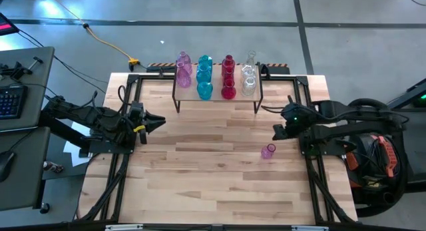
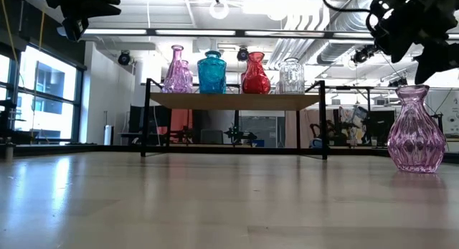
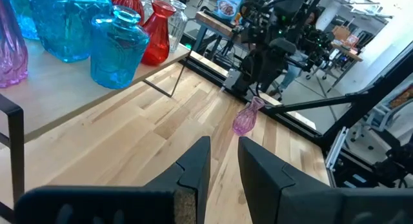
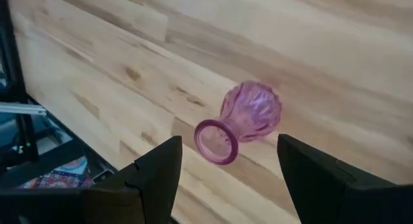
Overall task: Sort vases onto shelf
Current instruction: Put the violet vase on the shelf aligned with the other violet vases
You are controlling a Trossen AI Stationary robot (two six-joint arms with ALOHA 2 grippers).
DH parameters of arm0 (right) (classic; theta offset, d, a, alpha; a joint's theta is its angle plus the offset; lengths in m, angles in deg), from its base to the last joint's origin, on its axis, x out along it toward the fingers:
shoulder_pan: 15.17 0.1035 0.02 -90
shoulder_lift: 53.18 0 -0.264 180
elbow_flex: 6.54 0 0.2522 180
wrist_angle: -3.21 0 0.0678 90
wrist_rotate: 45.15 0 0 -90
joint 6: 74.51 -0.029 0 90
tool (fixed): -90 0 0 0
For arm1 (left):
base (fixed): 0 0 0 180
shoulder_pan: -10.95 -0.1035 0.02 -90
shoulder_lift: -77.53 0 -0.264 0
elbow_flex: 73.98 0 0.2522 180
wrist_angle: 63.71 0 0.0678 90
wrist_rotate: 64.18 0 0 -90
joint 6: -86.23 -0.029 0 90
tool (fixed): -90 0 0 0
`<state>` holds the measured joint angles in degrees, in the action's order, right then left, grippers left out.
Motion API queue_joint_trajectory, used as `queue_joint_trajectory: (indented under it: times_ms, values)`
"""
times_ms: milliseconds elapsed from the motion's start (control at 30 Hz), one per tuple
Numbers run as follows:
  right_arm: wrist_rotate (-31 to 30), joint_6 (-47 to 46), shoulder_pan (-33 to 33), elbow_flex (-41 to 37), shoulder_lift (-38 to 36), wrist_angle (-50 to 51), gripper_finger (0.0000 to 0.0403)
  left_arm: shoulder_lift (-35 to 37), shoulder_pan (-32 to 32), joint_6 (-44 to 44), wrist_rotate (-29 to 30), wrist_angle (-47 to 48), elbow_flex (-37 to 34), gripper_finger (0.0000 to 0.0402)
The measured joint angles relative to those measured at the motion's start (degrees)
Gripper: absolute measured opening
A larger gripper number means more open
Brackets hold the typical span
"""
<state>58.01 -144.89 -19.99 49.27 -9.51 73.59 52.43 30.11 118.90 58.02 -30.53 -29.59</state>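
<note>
Right gripper (image 4: pixel 226 175) jaws stand wide apart, holding nothing, touching nothing. Pink vase (image 4: pixel 240 121) sits upright on the table (image 1: pixel 200 178) directly below the gap between the jaws, its mouth facing up toward them; clear space shows between each finger and the glass. In the low view the vase (image 2: pixel 416 130) stands alone with the gripper hanging above it, not in contact. In the high view it (image 1: pixel 268 151) is just beside the right gripper (image 1: pixel 278 132), on the table's right side.

Left gripper (image 3: pixel 222 172) jaws are nearly closed, a narrow slit between them, empty. It waits at the table's left edge (image 1: pixel 154 122), well apart from the pink vase (image 3: pixel 247 117), which lies straight ahead of its jaws across bare wood.

Shelf (image 1: pixel 216 96) stands at the far edge of the table, well beyond both sets of jaws. It carries rows of vases: pink (image 1: pixel 184 70), teal (image 1: pixel 204 76), red (image 1: pixel 228 76), clear (image 1: pixel 249 74). Nothing stands between the right jaws and the shelf.

No readable writing or labels.
</note>
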Motion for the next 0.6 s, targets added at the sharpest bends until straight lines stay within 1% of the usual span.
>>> queue_joint_trajectory:
  times_ms: [167,300,400,467,600]
  values:
    - [0.68,-4.46,1.73,0.0,2.69,-1.54,0.0236,0.0,0.0,-1.35,-0.92,0.0,0.0,0.0072]
    - [0.76,-8.94,4.8,0.0,3.87,-2.45,0.0236,-0.02,0.02,-1.77,-5.11,0.01,0.0,0.008]
    - [0.01,-11.23,7.2,0.0,4.42,-2.65,0.0236,-0.02,0.02,-1.38,-8.09,0.02,0.0,0.0097]
    - [-1.72,-12.72,8.53,0.0,4.77,-2.51,0.0236,-0.06,0.02,-1.32,-9.03,0.02,0.0,0.0111]
    - [-4.96,-16.17,10.82,0.0,5.9,-2.45,0.0236,-1.03,0.02,-1.29,-9.2,0.04,0.04,0.0143]
